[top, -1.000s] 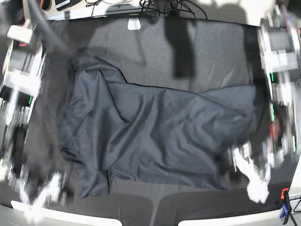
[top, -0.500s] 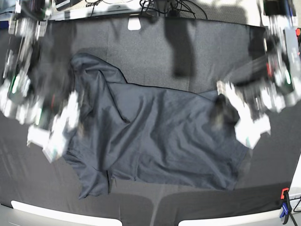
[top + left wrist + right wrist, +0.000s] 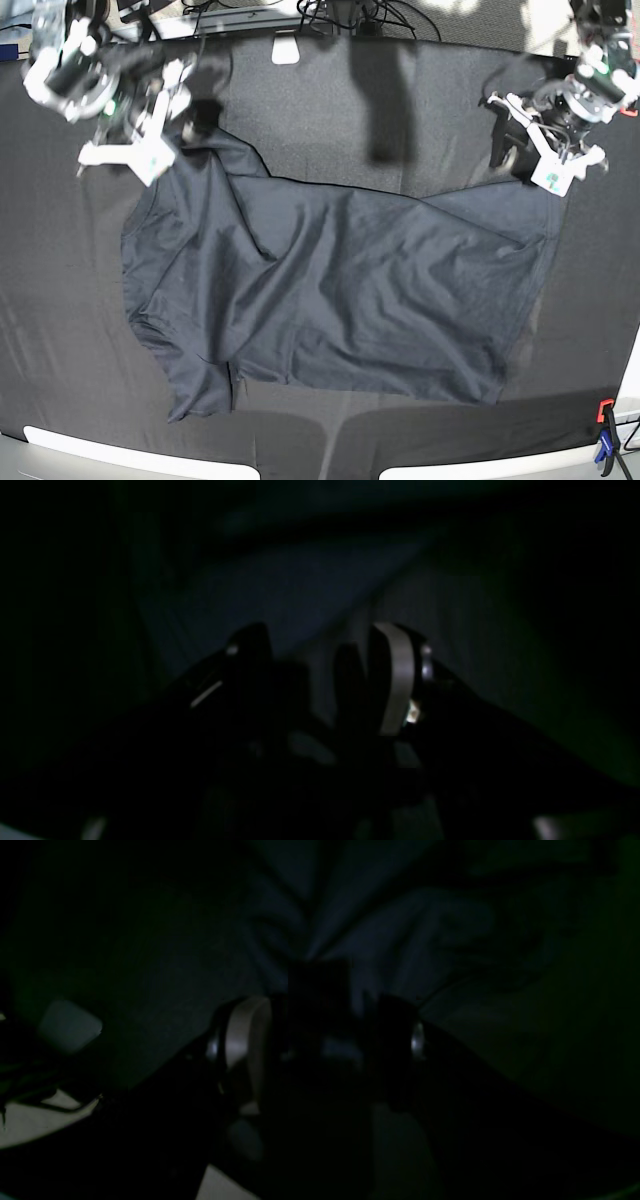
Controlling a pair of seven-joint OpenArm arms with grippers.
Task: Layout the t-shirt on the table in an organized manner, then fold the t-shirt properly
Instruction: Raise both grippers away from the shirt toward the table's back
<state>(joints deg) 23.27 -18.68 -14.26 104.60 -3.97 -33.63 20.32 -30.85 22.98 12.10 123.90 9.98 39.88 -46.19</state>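
Note:
The dark slate-grey t-shirt [image 3: 330, 290] lies spread and wrinkled on the black table [image 3: 320, 110]. My right gripper [image 3: 175, 125] hovers at the shirt's far left corner, where the cloth bunches. In the right wrist view, which is very dark, the right gripper [image 3: 320, 1025] has its fingers apart over folds of the t-shirt [image 3: 380, 930]. My left gripper [image 3: 525, 150] stands over the table just beyond the shirt's far right corner. In the equally dark left wrist view the left gripper [image 3: 320, 660] is open above the t-shirt [image 3: 300, 580]. Nothing shows as held.
A white tag [image 3: 285, 50] and cables [image 3: 350, 15] sit at the table's far edge. A dark shadow strip [image 3: 385, 100] falls across the far middle. A red and blue clamp [image 3: 605, 430] grips the near right corner. White panels [image 3: 130, 455] line the front edge.
Both arms swung from the near side of the shirt to its far corners, left and right. The shirt lies about as before.

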